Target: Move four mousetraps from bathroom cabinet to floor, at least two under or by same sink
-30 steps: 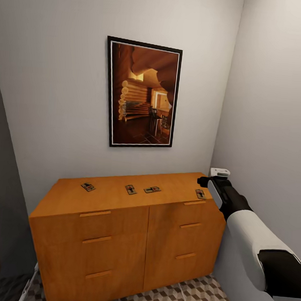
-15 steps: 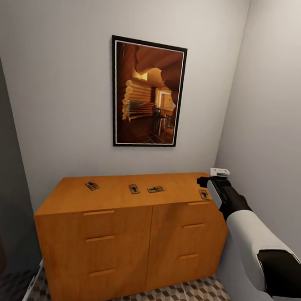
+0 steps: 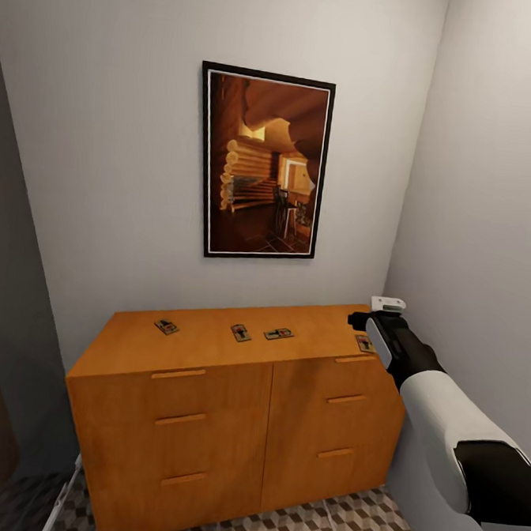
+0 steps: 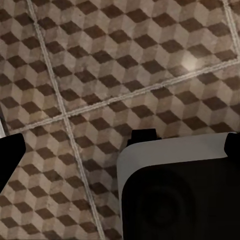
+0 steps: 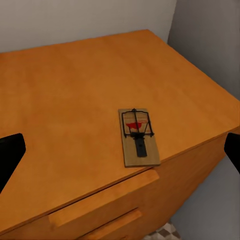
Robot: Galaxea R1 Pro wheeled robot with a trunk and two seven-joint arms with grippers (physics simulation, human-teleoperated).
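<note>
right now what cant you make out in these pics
- Rightmost mousetrap, head view: partly covered by the right arm.
- Right tool, head view: its own wrist blocks it, so open or shut is unclear.
- Three other mousetraps, head view: too small for wire detail.
- Cabinet base, head view: cut by the picture's bottom edge.

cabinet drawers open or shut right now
Shut: every drawer front on the cabinet sits flush, none pulled out. Four mousetraps lie flat on top.

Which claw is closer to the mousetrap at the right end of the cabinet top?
The right. The right claw hangs just above that mousetrap on the cabinet; its wrist camera looks straight at it. The left wrist camera faces floor tiles, away from the cabinet top.
</note>
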